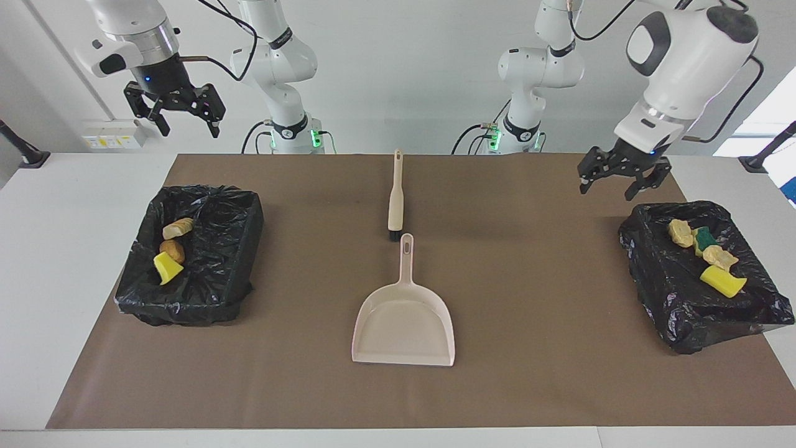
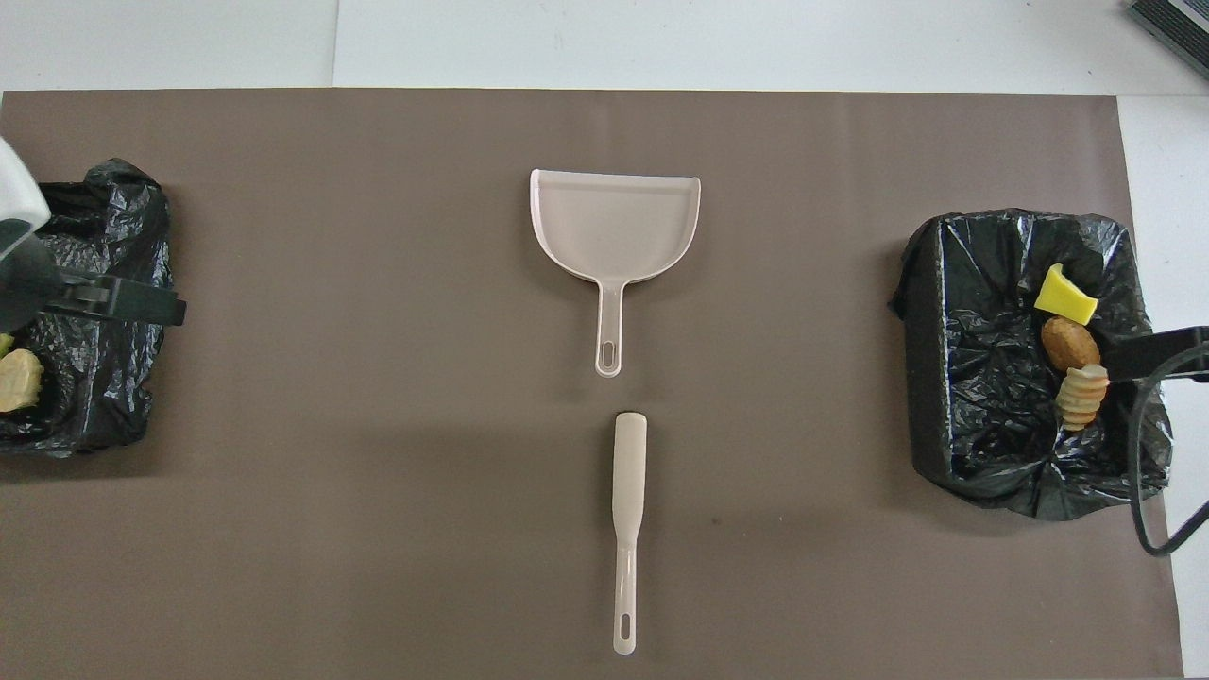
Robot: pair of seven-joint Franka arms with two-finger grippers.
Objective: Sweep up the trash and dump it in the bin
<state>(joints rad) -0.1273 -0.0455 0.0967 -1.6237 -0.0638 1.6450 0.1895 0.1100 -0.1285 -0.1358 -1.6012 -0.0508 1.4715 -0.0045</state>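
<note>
The pink dustpan (image 1: 403, 323) (image 2: 614, 222) lies flat mid-mat, its handle pointing at the robots. A beige brush (image 1: 395, 199) (image 2: 628, 510) lies just nearer to the robots, in line with that handle. Trash sits in both black-lined bins: a yellow wedge (image 1: 166, 267), a brown oblong (image 1: 172, 250) and a beige lump (image 1: 177, 228) in the bin (image 1: 180, 305) (image 2: 930, 378) at the right arm's end; beige lumps (image 1: 681, 232) and a yellow wedge (image 1: 722, 281) in the bin (image 1: 684, 323) at the left arm's end. My left gripper (image 1: 612, 186) hangs open and empty over the mat beside that bin. My right gripper (image 1: 186, 127) waits open, high over the right arm's end.
A small green piece (image 1: 706, 238) lies among the lumps in the bin at the left arm's end. The brown mat (image 1: 535, 298) covers most of the white table. No loose pieces show on the mat around the dustpan and brush.
</note>
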